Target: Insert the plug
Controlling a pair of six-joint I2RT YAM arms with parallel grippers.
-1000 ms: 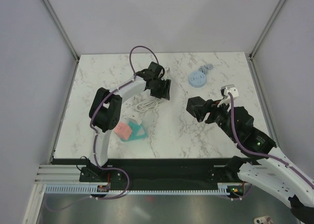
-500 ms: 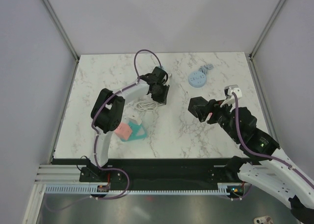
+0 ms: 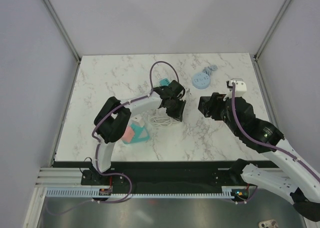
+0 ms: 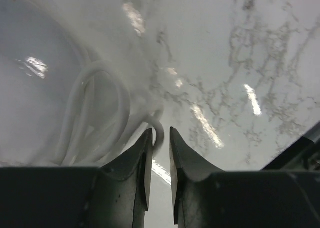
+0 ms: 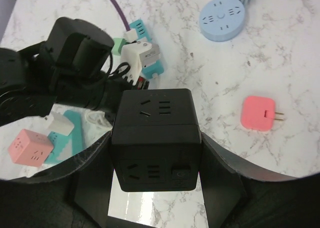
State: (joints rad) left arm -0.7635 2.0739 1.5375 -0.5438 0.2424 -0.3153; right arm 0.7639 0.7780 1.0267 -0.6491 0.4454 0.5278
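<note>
A: On the wrist view, the left gripper (image 4: pixel 160 134) is low over the marble table (image 4: pixel 260 48). Its fingers (image 4: pixel 135 163) stand close, with only a slim slit between them.

B: And a loop of the white cable (image 4: pixel 125 100) curls right into the tips at 12 o'clock. Pinched or merely touching? I cannot tell from here.

A: From above, that cable lies coiled at the gripper's 7 o'clock, near the middle of the table.

B: Over to the right gripper (image 3: pixel 209 108): it's clamped on the black socket cube (image 5: pixel 156 113), one finger on each flank. Socket faces show on top and on the near side.

A: So where's the plug?

B: In the right wrist view a pink plug (image 5: pixel 257 113) lies flat on the marble at the cube's 3 o'clock, apart from it. Its two prongs point to 3 o'clock as well.

A: A round blue socket (image 3: pixel 201 80) sits near the right gripper, at its 11 o'clock.

B: And at 8 o'clock of the coil, a pink cube (image 3: pixel 126 133) touches a teal piece (image 3: pixel 142 135), with a white block (image 3: pixel 138 122) just beside the cable.
</note>
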